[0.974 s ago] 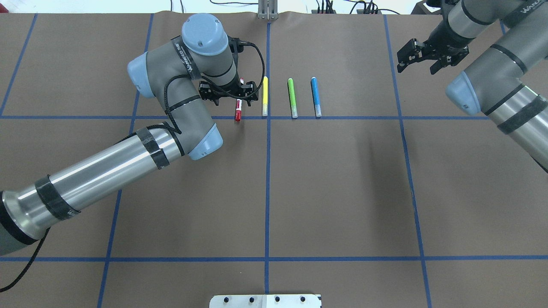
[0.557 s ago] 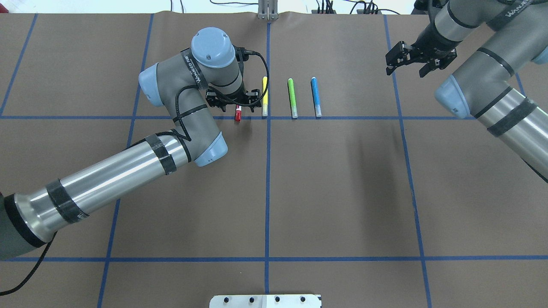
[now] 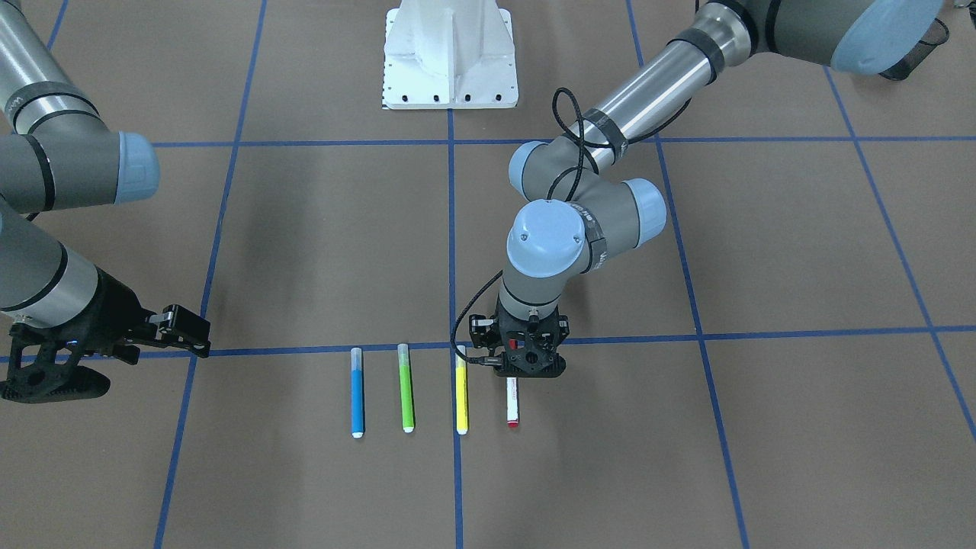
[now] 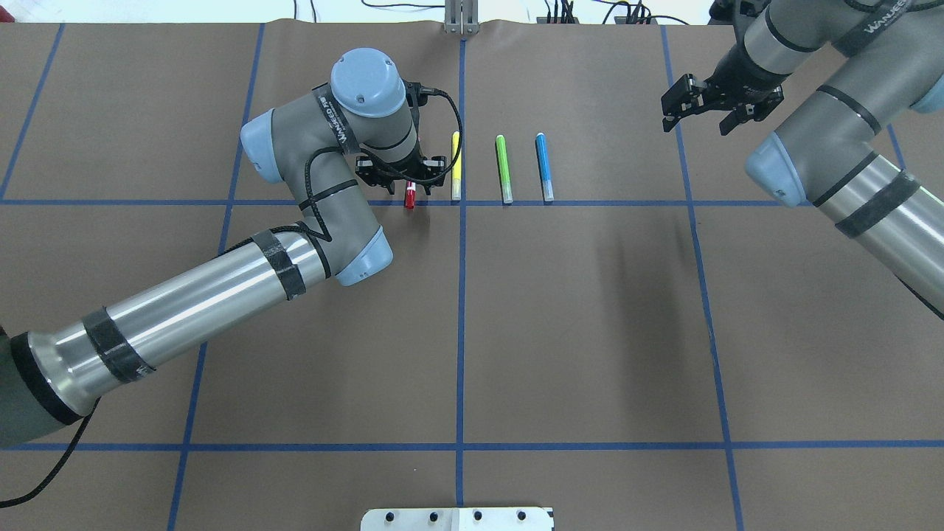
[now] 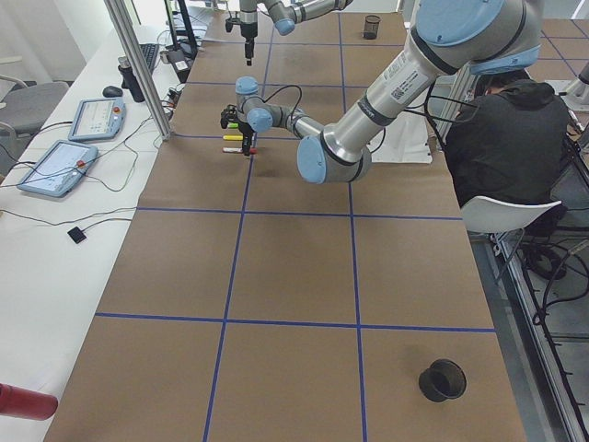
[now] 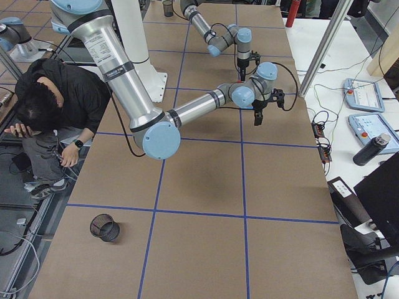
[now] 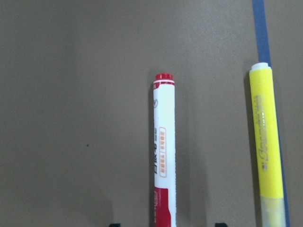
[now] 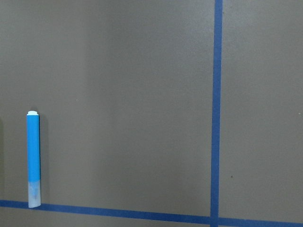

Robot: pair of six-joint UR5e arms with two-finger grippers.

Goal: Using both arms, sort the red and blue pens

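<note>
The red pen (image 4: 410, 198) lies on the brown table leftmost in a row of pens; its white barrel shows in the left wrist view (image 7: 164, 161) and in the front view (image 3: 512, 404). My left gripper (image 4: 402, 173) (image 3: 526, 358) hangs open right over it, a fingertip on either side of the red cap. The blue pen (image 4: 544, 167) (image 3: 356, 393) (image 8: 33, 158) lies at the row's right end, untouched. My right gripper (image 4: 700, 110) (image 3: 152, 362) hovers open and empty, well to the right of the blue pen.
A yellow pen (image 4: 456, 166) and a green pen (image 4: 504, 168) lie between the red and blue ones. Black mesh cups stand at the table's ends (image 5: 443, 379) (image 6: 105, 227). A person (image 5: 506, 129) sits beside the table. The white base plate (image 4: 457, 518) is at the near edge.
My left gripper has lowered toward the red pen. The right gripper has moved left, closer to the pens.
</note>
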